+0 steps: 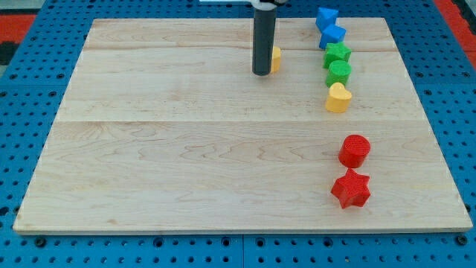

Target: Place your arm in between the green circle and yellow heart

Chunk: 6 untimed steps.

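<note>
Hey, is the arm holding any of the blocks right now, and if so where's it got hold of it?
Nothing is held. My tip only rests on the board, just left of a partly hidden yellow block.

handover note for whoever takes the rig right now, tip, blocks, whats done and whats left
My tip is down on the board, right beside a yellow block it partly hides, well to the view's left of the block column.
The green circle sits just above the yellow heart, close together at the view's right.
Done: nothing yet.
Left: move the tip right and into the narrow gap between those two.
</note>
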### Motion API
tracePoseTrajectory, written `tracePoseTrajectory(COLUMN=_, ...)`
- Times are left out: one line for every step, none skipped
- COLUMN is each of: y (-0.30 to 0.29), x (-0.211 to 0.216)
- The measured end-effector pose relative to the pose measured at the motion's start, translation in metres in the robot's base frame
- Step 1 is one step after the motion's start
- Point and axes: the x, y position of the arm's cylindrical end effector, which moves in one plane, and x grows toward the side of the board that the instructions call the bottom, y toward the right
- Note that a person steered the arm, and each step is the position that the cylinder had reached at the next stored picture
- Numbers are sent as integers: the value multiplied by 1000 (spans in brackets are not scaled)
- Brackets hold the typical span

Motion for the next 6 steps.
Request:
tracePoseTrajectory(y=0, x=3)
tracePoseTrajectory(y=10, x=21)
tracePoseTrajectory(y=54, x=22)
tracePoseTrajectory(y=74, x=35)
tracePoseTrajectory(y=80, x=41)
tracePoseTrajectory(y=92, x=50)
